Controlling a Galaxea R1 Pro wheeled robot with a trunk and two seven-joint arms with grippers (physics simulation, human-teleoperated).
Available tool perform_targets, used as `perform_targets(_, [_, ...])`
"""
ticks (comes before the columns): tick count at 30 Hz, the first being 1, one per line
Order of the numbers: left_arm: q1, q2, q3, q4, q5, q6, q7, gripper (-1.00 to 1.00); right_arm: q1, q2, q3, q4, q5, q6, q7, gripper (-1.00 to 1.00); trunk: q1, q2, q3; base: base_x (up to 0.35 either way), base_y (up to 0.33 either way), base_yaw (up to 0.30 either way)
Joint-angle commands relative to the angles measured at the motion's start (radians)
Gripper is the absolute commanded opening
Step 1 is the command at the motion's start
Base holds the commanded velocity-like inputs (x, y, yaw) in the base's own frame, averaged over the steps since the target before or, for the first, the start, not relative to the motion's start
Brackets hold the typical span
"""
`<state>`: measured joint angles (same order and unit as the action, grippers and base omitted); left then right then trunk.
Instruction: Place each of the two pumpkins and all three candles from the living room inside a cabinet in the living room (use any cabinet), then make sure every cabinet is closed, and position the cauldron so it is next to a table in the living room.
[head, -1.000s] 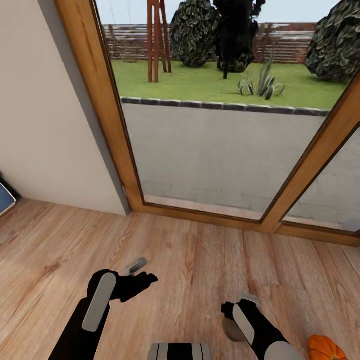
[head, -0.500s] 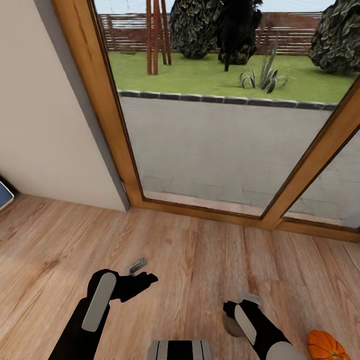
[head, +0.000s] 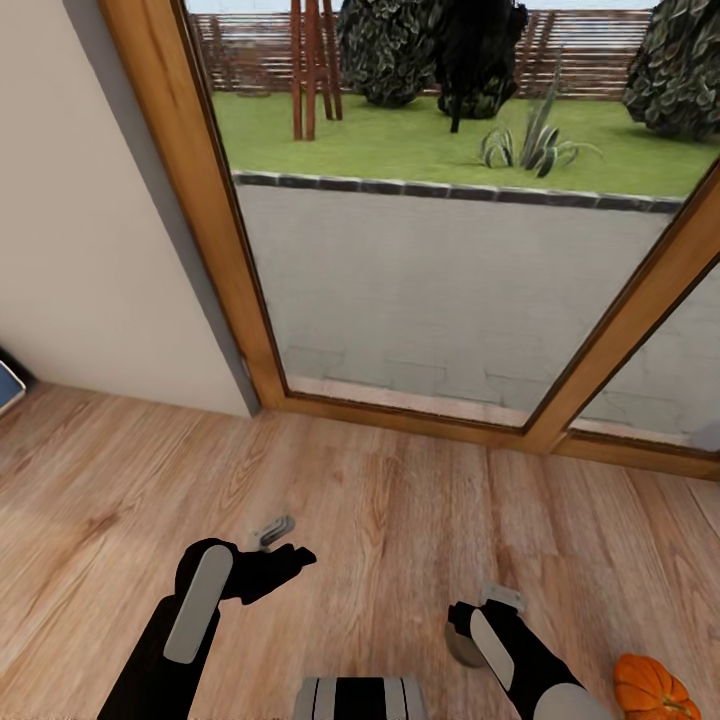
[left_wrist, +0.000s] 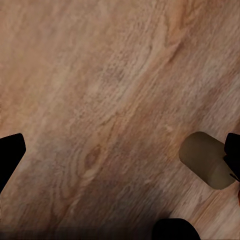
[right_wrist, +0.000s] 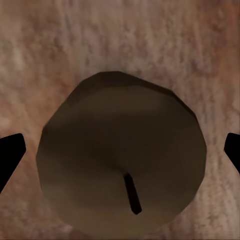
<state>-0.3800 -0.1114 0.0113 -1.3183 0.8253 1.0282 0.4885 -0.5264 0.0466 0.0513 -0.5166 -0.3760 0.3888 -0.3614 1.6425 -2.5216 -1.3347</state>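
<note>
We hold our open right fingers (right_wrist: 11, 155) above a candle on the floor (head: 380, 520); our left fingers (left_wrist: 10, 155) are spread, holding nothing; a pumpkin (head: 652, 690) sits nearby.

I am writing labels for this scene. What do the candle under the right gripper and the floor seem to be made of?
The candle looks like matt grey-beige wax: a smooth, dull top with a short dark wick. The floor looks like wooden planks with a light satin finish: visible grain, knots and plank seams. It is a simulator render, so both are only impressions.

Wood plank floor (head: 400, 520) carries a pumpkin (head: 648, 688) at the right & a candle (right_wrist: 122, 160) nearby, both standing on it.
</note>
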Motion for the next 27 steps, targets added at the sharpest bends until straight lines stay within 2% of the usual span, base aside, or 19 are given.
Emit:
perform_targets(1, [0.000, -0.001, 0.001, -0.001, 0.011, 0.003, 0.010, 1.00, -0.001, -0.001, 0.005, -0.002, -0.008, 0.004, -0.008, 1.00, 0.000, -0.001, -0.005, 0.000, 0.000, 0.000])
perform_targets(8, [0.000, -0.001, 0.003, -0.001, 0.011, 0.003, 0.010, 1.00, 0.000, -0.001, 0.005, -0.002, -0.008, 0.004, -0.008, 1.00, 0.001, -0.001, -0.009, 0.000, 0.000, 0.000])
perform_targets(10, [0.000, -0.001, 0.002, -0.001, 0.011, 0.003, 0.010, 1.00, 0.000, -0.001, 0.006, -0.002, -0.008, 0.004, -0.008, 1.00, 0.002, -0.001, -0.016, 0.000, 0.000, 0.000])
perform_targets(27, [0.000, -0.001, -0.002, -0.001, 0.011, 0.001, 0.010, 1.00, 0.000, -0.001, 0.014, -0.001, -0.004, 0.004, -0.008, 1.00, 0.002, -0.001, -0.016, 0.000, 0.000, 0.000])
